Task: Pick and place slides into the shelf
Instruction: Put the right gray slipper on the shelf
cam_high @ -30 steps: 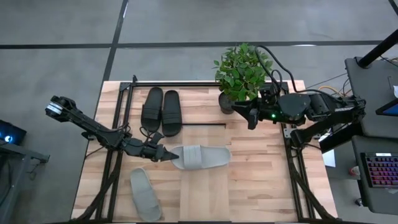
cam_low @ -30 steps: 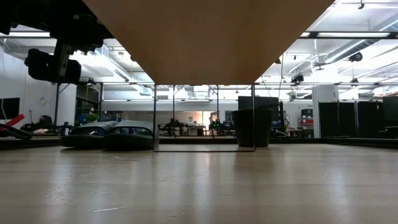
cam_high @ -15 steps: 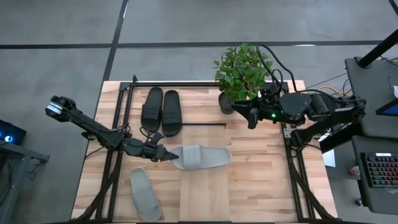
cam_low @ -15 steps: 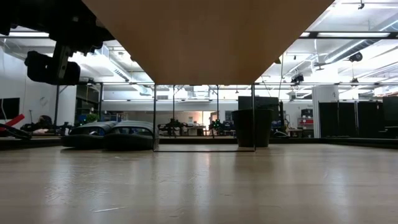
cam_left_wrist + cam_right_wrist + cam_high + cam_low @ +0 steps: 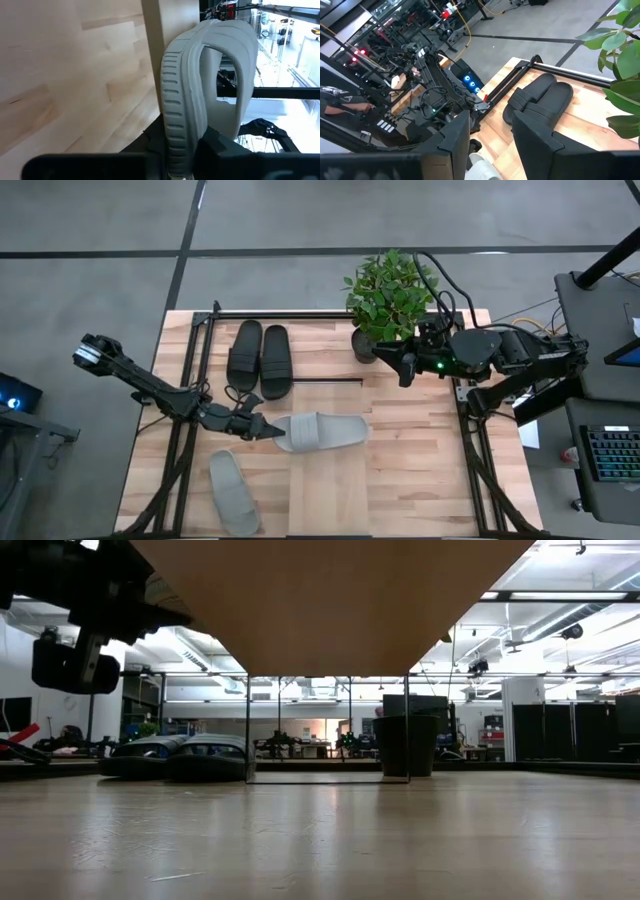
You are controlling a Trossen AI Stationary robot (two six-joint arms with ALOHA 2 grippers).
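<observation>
My left gripper [image 5: 262, 428] is shut on a pale grey slide [image 5: 320, 430], which lies lengthwise across the pale wood shelf [image 5: 330, 480]. In the low view only the shelf's underside [image 5: 330, 600] shows, and it hides that slide. The second grey slide [image 5: 232, 492] lies flat on the table near the near edge. The black pair [image 5: 260, 358] [image 5: 175, 758] sits side by side, soles down, left of the shelf's far end bar [image 5: 325, 380]. My right gripper [image 5: 405, 370] [image 5: 492, 145] hovers open beside the plant, holding nothing. My left gripper [image 5: 182, 160] pinches the grey slide's sole at the end facing the table's left [image 5: 176, 145], close to the strap [image 5: 235, 75]. One finger [image 5: 220, 150] is on the footbed side, the other on the underside. The fingers come level from the table's left, along the slide. Whether the sole rests on the shelf cannot be told.
A potted plant [image 5: 385, 295] stands at the table's far side, its pot [image 5: 405, 745] by the shelf's far right leg. Black metal arm frames [image 5: 200, 380] [image 5: 470, 450] run along the table's left and right sides. Bare wood [image 5: 420, 470] lies right of the shelf.
The held grey slide has shifted slightly toward the table's left with my left gripper. In the low view a dark part of an arm at the upper left has moved lower and further left. The right arm has kept still.
</observation>
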